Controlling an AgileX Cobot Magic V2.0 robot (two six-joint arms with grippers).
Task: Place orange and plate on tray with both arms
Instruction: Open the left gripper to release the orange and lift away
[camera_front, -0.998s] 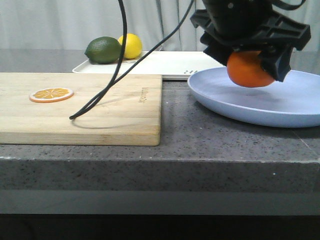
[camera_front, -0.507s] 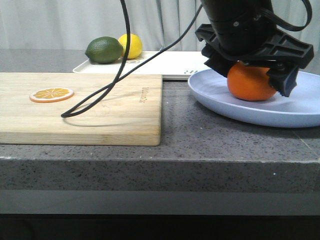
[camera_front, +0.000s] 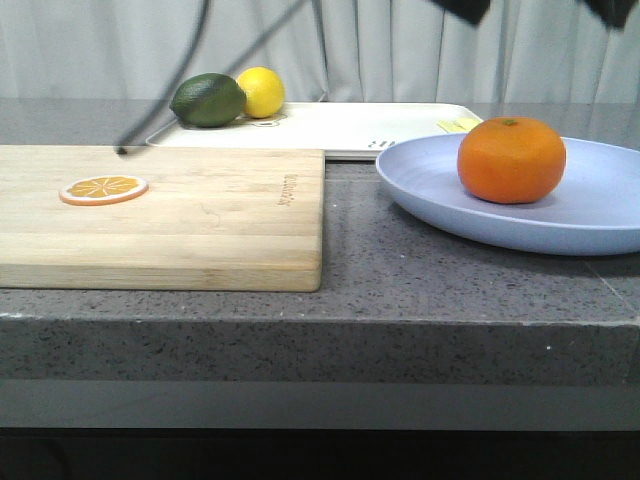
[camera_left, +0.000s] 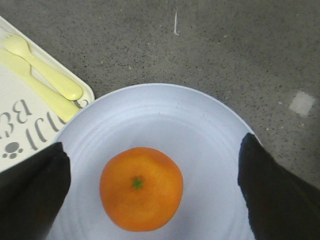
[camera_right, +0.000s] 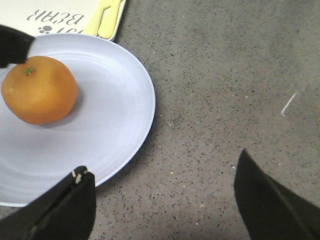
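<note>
Grey speckled stone makes up the counter (camera_front: 400, 290), with pale curtains hanging behind it. With the plate (camera_front: 590, 215) as the landmark: the orange (camera_front: 511, 159) sits on it, stem dimple up, a little off its middle. The tray (camera_front: 340, 125) lies just behind the plate and out to its left, the plate's far rim touching or overlapping the tray's corner — I cannot tell which. Two pale yellow utensils (camera_left: 42, 82) rest on that near corner, and a lime (camera_front: 207, 100) and a lemon (camera_front: 262, 91) sit at the tray's far left end. A wooden cutting board (camera_front: 200, 215) with an orange slice (camera_front: 103, 188) lies well to the left of the plate.

Both grippers are raised and hold nothing. The left gripper (camera_left: 150, 192) hangs directly above the plate, its fingers (camera_left: 32, 195) spread wide to either side of the orange. The right gripper (camera_right: 165, 200), also spread wide, hangs over the plate's edge facing away from the tray, partly above bare counter.

So the orange is on the plate, but neither is on the tray yet. The right gripper looks better placed to take the plate's rim, and the plate would have to travel toward the tray behind it.
</note>
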